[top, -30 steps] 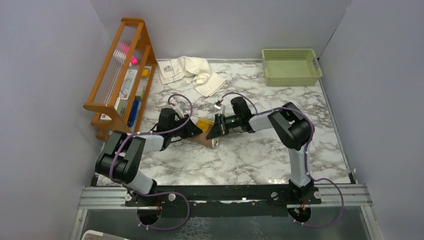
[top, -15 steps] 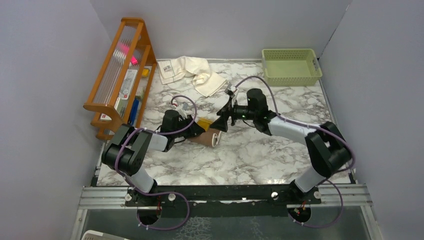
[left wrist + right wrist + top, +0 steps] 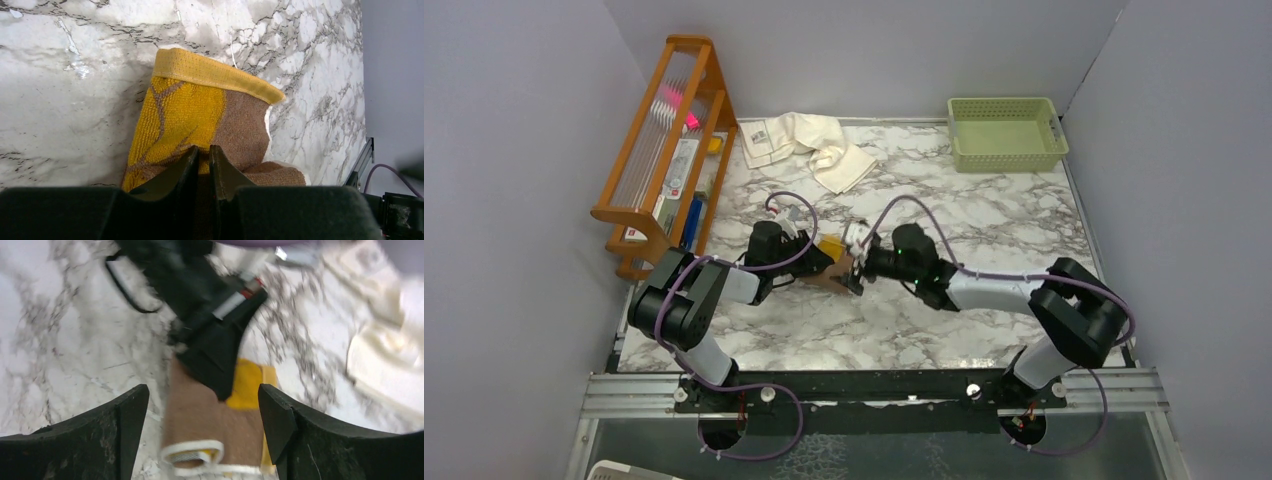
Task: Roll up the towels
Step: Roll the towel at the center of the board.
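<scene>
Top external: low left tool [image 3: 822,266] pinches brown towel [image 3: 831,246]; outstretched right tool [image 3: 856,270] gapes wide.

We count two towels, one cream towel [image 3: 809,140] far left and one brown-and-yellow towel [image 3: 200,115] mid-table, one green basket [image 3: 1009,158] far right, one wooden rack [image 3: 656,150] left.

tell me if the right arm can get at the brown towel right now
Probably yes: the right gripper is open, jaws either side of the brown towel, nothing between. The left gripper, shut on its other end, sits close.
</scene>
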